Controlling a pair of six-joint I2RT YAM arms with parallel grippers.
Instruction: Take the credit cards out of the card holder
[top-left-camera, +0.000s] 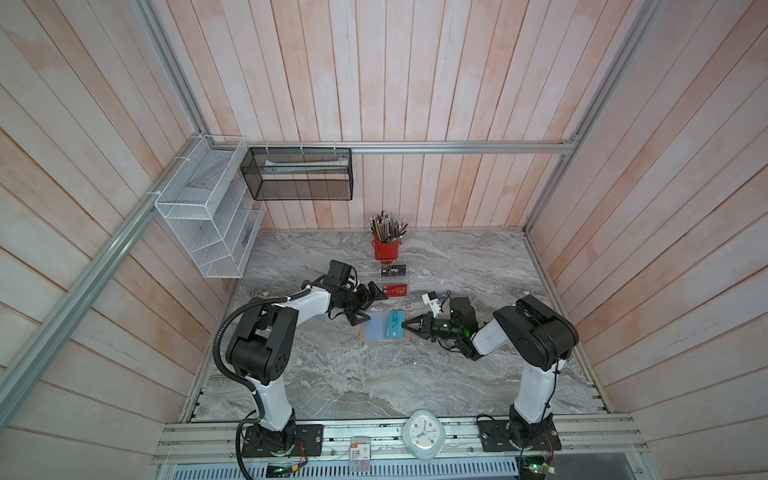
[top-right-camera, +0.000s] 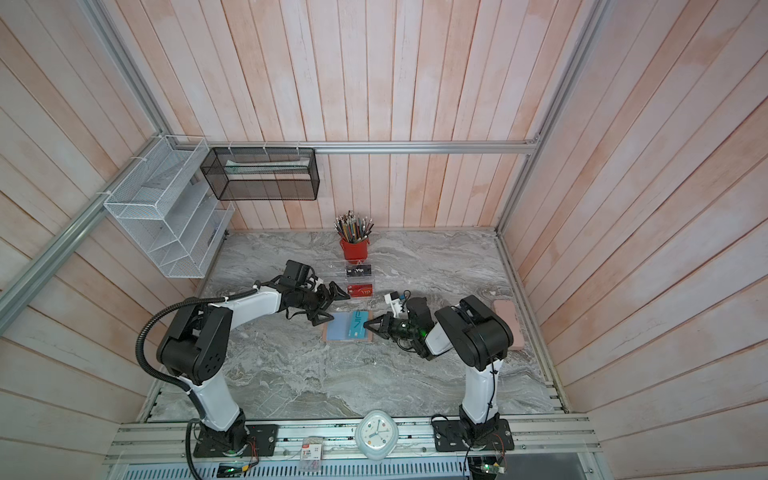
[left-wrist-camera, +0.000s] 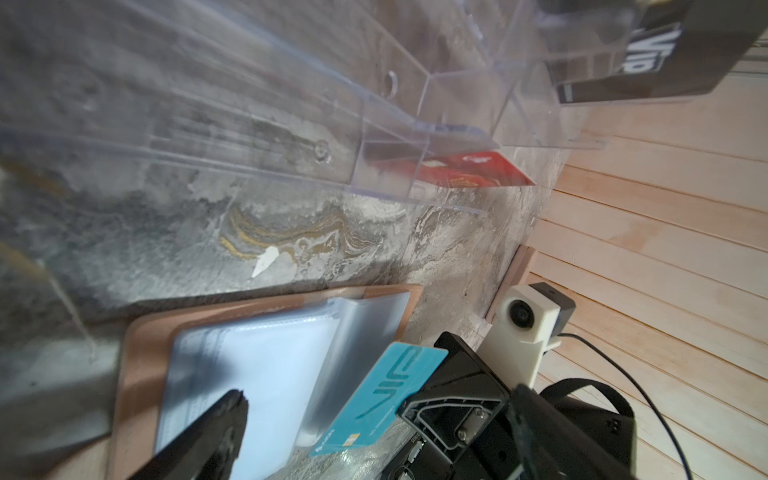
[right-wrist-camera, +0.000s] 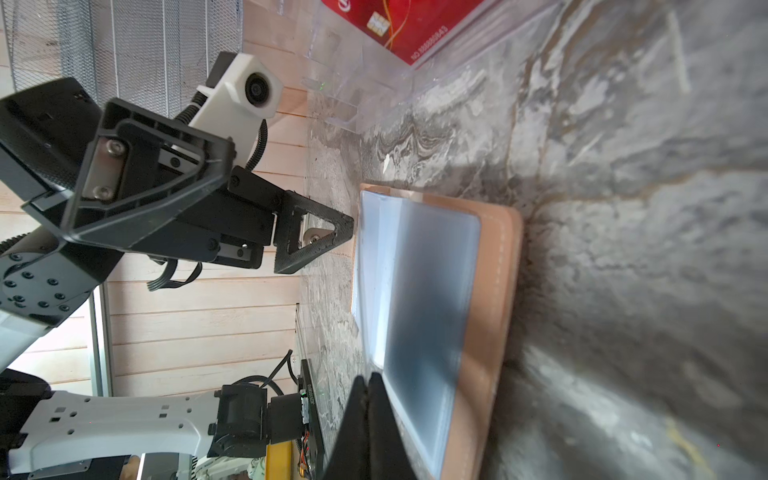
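So, clear rack (top-left-camera: 371, 268) holds black card (top-left-camera: 393, 271) and red card (top-left-camera: 395, 290).

Overhead pair; wrists apparently near card holder (top-left-camera: 375, 327)

**Two arms, white over black**

I see my left arm (top-left-camera: 270, 399) and right arm (top-left-camera: 534, 386) in white shells with black joint housings. A ribbed black conduit (top-left-camera: 217, 345) follows the left. The left hand (top-left-camera: 376, 307) and right hand (top-left-camera: 405, 325) have black triangular open-frame fingers (right-wrist-camera: 322, 249), silver screws (right-wrist-camera: 114, 145) and white camera blocks (right-wrist-camera: 245, 95).

card holder (top-left-camera: 376, 328) on the table (top-left-camera: 332, 374), rack (top-left-camera: 397, 279) behind it, pencil cup (top-left-camera: 386, 248) beyond
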